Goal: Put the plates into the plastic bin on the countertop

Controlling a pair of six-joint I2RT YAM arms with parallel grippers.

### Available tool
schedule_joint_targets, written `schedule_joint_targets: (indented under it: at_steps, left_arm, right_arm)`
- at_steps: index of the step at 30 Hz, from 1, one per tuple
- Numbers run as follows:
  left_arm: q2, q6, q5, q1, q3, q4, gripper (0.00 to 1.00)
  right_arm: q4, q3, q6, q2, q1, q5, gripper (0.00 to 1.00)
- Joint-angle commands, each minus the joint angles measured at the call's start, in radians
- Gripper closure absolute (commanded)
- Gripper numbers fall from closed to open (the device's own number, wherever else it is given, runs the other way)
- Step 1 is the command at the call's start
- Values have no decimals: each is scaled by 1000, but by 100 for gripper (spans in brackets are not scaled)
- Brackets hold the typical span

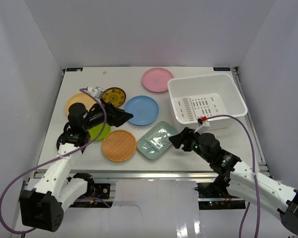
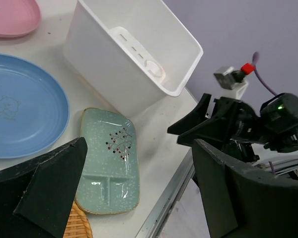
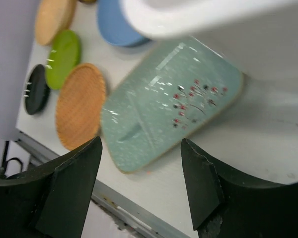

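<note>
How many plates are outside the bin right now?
8, none in the bin: pink at back; black-and-yellow, yellow-orange, blue mid-table; lime green and black partly under the left arm; tan and pale green tray in front.

plastic bin (image 2: 104, 64): white plastic, smooth, slight sheen
divided tray (image 3: 159, 104): pale green, glossy, speckled
tan plate (image 1: 119, 145): woven-look texture, matt
blue plate (image 2: 20, 109): smooth, satin
bench (image 1: 124, 74): white, matt
rail (image 1: 154, 173): bare silver metal
</note>
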Motion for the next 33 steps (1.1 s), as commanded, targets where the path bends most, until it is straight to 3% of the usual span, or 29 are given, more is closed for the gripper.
schedule_joint_targets:
  at_steps: [1, 6, 9, 20, 24, 29, 30, 33]
  left_arm:
    - [-24, 19, -13, -17, 24, -33, 2]
    - [-47, 63, -91, -39, 43, -127, 2]
    - [-47, 69, -136, -54, 72, -192, 2]
    - [-56, 132, -260, -73, 46, -404, 2]
    - [-45, 143, -283, -73, 26, -414, 2]
    - [-5, 135, -370, -73, 17, -406, 2]
    - [13, 132, -379, -73, 14, -406, 2]
    - [64, 117, -436, -73, 29, -441, 2]
  right_arm:
    - [11, -75, 137, 17, 9, 121, 29]
    - [151, -100, 166, 206, 11, 83, 25]
    - [157, -74, 186, 279, 11, 112, 13]
    - [332, -80, 280, 532, 11, 81, 23]
    - [407, -72, 310, 615, 9, 88, 33]
    - [439, -60, 355, 689, 9, 98, 52]
    - [446, -64, 364, 693, 9, 98, 64]
    - [420, -83, 369, 657, 12, 126, 82]
